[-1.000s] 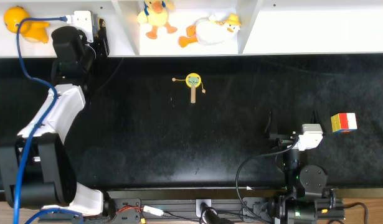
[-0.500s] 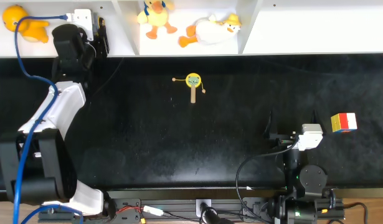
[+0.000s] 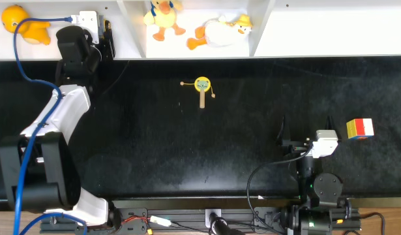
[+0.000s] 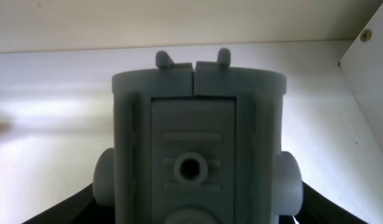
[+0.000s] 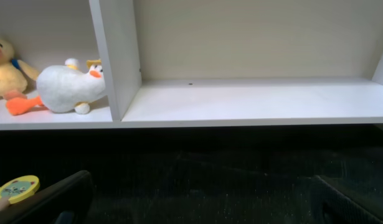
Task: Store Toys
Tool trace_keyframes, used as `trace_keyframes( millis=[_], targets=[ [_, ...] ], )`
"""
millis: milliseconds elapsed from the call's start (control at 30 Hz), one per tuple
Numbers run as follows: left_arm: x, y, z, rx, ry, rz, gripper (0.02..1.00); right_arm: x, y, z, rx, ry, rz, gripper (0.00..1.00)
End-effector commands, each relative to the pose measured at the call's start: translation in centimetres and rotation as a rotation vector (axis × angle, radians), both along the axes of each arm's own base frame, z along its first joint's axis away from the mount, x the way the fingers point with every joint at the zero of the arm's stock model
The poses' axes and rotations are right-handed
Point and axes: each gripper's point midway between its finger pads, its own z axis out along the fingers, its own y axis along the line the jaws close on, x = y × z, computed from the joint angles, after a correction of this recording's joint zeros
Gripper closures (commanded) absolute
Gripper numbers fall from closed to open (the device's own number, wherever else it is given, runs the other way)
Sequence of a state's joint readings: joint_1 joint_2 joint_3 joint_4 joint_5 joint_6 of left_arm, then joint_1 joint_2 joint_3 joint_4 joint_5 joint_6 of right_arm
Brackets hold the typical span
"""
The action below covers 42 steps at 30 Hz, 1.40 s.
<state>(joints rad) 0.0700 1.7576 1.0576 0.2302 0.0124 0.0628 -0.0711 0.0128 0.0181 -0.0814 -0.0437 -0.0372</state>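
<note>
Jaws of the left gripper (image 4: 193,59) are closed on a grey object, while those of the right gripper (image 5: 202,180) are standing wide apart.
An orange and yellow toy (image 3: 21,23) is lying in the left compartment of the white shelf (image 3: 317,26) along the tabletop's far edge. The left gripper is sitting in that same compartment by its right wall, apart from the toy. A yellow plush duck (image 3: 163,16) and a white plush duck (image 3: 221,31) are sharing the middle compartment side by side. A small yellow rattle (image 3: 202,86) is lying on the black tabletop (image 3: 154,143) in front of the middle compartment, and a coloured cube (image 3: 359,128) is sitting near the tabletop's right edge. The right gripper is hovering near the cube, toward the tabletop's near edge, facing the shelf.
</note>
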Motion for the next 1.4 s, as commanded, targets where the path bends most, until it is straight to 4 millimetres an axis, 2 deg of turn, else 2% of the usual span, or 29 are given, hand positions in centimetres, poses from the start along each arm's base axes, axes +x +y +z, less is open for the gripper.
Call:
trace_keyframes(
  millis=[33,133,233,700,800,1033,1200,1400],
  targets=[
    [0.8,-0.1,1.3,0.011,-0.035,-0.018,0.52,0.0,-0.1,-0.4,0.008,0.0,-0.006,0.005],
    [0.8,-0.4,1.3,0.011,-0.036,-0.023,0.509,0.0,-0.1,-0.4,0.008,0.0,-0.006,0.005],
    [0.8,-0.6,1.3,0.011,-0.035,-0.027,0.408,0.0,-0.1,-0.4,0.008,0.0,-0.006,0.005],
    [0.9,-0.9,1.4,0.011,-0.037,-0.031,0.172,0.0,-0.1,-0.4,0.008,0.0,-0.006,0.005],
    [0.9,-0.9,1.5,0.011,-0.04,-0.031,0.018,0.0,-0.1,-0.4,0.008,0.0,-0.006,0.007],
    [0.7,-1.0,2.5,0.009,-0.047,-0.032,0.02,0.0,-0.1,-0.4,0.008,0.0,-0.006,0.005],
    [0.0,-1.8,5.0,0.014,-0.08,-0.049,0.02,0.0,-0.1,-0.4,0.008,0.0,-0.006,0.005],
    [-1.8,-3.0,7.7,0.019,-0.086,-0.064,0.02,0.0,-0.1,-0.4,0.008,0.0,-0.006,0.005]
  ],
)
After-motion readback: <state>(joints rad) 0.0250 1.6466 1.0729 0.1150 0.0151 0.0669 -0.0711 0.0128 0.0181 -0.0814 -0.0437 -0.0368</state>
